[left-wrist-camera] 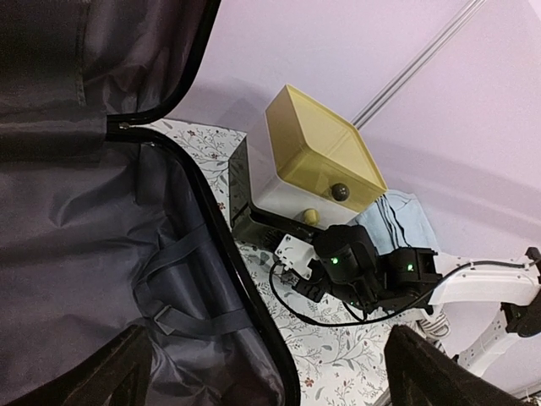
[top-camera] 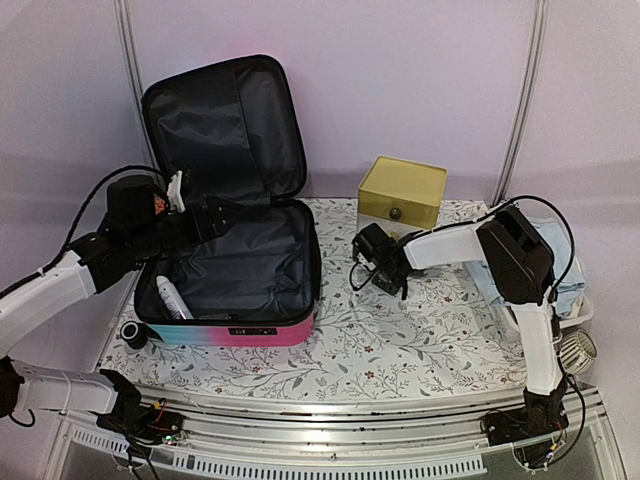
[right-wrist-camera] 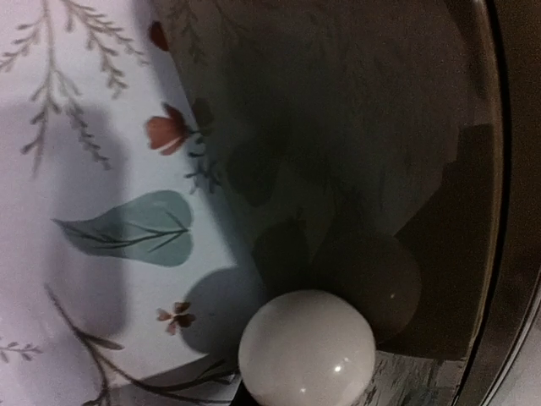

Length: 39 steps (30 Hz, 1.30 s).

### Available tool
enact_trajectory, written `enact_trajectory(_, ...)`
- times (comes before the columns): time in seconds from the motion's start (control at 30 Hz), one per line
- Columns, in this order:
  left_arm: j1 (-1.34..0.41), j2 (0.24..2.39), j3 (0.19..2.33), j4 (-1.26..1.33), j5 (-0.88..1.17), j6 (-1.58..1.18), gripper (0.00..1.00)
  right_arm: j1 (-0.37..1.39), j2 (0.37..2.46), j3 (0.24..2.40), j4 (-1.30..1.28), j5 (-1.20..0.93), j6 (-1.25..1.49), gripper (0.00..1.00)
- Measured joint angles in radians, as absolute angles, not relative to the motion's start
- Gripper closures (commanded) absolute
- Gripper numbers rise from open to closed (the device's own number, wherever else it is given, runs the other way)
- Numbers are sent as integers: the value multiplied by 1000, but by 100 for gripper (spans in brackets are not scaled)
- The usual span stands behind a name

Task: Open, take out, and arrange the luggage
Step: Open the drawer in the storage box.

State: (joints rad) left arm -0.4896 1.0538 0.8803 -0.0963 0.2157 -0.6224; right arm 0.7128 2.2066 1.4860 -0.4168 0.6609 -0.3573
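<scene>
Opening's done: the luggage (top-camera: 250, 270) sits on the left of the table, lid thrown back against the wall. Your left gripper (top-camera: 225, 215) hovers over the black lining, claw spread wide and empty. A white bottle-like item (top-camera: 170, 297) lies in the near-left corner, so unpacking and arranging look unfinished. Your right gripper (top-camera: 378, 258) is low over the floral cloth (top-camera: 400, 340), just in front of the yellow-topped box (top-camera: 402, 190), claw pressed together. Whether it pinches anything, I can't tell. Its wrist view shows only floral cloth, dim shadow and an unidentifiable white ball (right-wrist-camera: 306, 348).
</scene>
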Motion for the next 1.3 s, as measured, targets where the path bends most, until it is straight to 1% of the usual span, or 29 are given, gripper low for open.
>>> enact_trajectory(0.23, -490, 1054, 882, -102, 212, -620, 2, 677, 2237, 1522, -385, 707, -379, 97)
enact_trajectory(0.47, -490, 1054, 882, -106, 210, -620, 2, 678, 2247, 1533, -385, 715, -409, 96)
enact_trajectory(0.57, -490, 1054, 882, -111, 208, -620, 2, 681, 2247, 1533, -385, 702, -416, 89)
enact_trajectory(0.63, -490, 1054, 882, -111, 207, -620, 2, 692, 2247, 1531, -386, 694, -430, 82)
enact_trajectory(0.67, -490, 1054, 882, -111, 207, -620, 2, 698, 2245, 1530, -386, 694, -437, 76)
enact_trajectory(0.73, -490, 1054, 882, -111, 205, -620, 2, 730, 2237, 1530, -397, 702, -453, 69)
enact_trajectory(0.77, -490, 1054, 882, -111, 205, -620, 2, 749, 2232, 1530, -403, 709, -457, 67)
enact_trajectory(1.0, -490, 1053, 882, -111, 208, -621, 2, 857, 2228, 1613, -461, 751, -421, 66)
enact_trajectory(1.13, -490, 1041, 882, -112, 209, -622, 2, 860, 2228, 1629, -492, 785, -395, 63)
enact_trajectory(1.3, -490, 1025, 882, -111, 216, -631, 2, 857, 2228, 1629, -526, 830, -378, 61)
